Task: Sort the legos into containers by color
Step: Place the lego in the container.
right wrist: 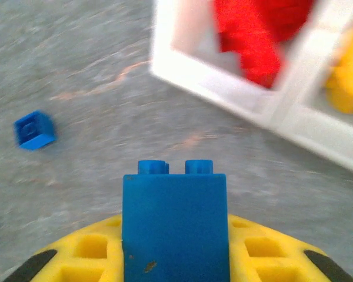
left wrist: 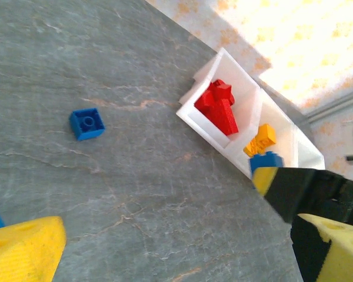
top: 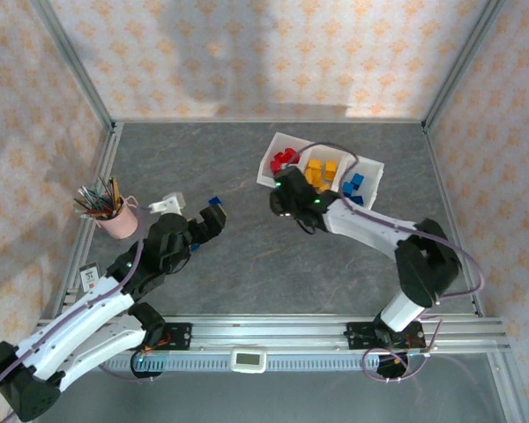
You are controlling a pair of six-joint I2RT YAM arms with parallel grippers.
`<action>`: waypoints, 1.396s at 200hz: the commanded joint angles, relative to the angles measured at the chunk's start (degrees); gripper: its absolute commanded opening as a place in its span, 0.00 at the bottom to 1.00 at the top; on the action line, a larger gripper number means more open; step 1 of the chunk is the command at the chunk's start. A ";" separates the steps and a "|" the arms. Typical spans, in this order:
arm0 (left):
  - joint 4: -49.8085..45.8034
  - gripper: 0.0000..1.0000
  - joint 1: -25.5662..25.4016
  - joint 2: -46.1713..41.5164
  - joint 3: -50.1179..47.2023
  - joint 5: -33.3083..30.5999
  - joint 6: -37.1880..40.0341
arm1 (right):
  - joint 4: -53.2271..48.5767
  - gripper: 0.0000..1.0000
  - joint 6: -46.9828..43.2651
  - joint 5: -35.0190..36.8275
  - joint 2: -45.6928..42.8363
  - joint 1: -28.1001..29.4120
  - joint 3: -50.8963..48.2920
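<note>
The right pincer (top: 286,190) is pinching a blue lego (right wrist: 174,223) near the red end of the tray (right wrist: 235,97), while the left pincer (top: 212,214) hangs spread close to a loose blue lego (left wrist: 86,123) on the desk (left wrist: 135,194). To do it well, I would carry the held lego above the tray walls, past the red and yellow compartments, and release it only over the blue compartment (top: 357,187).

Overhead, I'm looking down from behind my bases (top: 264,339); both wrist cameras are peering close, sharing the tray (left wrist: 209,134) and loose blue brick (left wrist: 86,124).
</note>
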 commanded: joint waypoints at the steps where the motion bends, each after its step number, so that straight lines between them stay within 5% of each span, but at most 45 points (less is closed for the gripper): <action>1: 6.55 0.99 0.48 3.77 2.31 4.72 2.84 | -1.69 0.28 2.43 3.90 -5.81 -5.54 -3.78; 46: 12.29 0.99 0.48 12.64 5.18 8.92 4.70 | -0.91 0.29 1.62 6.80 -10.38 -19.91 -6.28; 120: 16.34 0.99 0.48 19.18 8.75 9.60 5.36 | 1.44 0.30 -0.77 5.61 5.73 -31.09 3.80; 192: 16.47 0.99 0.48 20.12 9.16 9.16 5.45 | 2.81 0.51 -1.24 2.83 11.89 -32.00 9.22; 279: 14.22 0.99 0.56 15.45 6.98 5.01 4.87 | 2.10 0.54 -2.17 -0.91 0.10 -28.12 2.34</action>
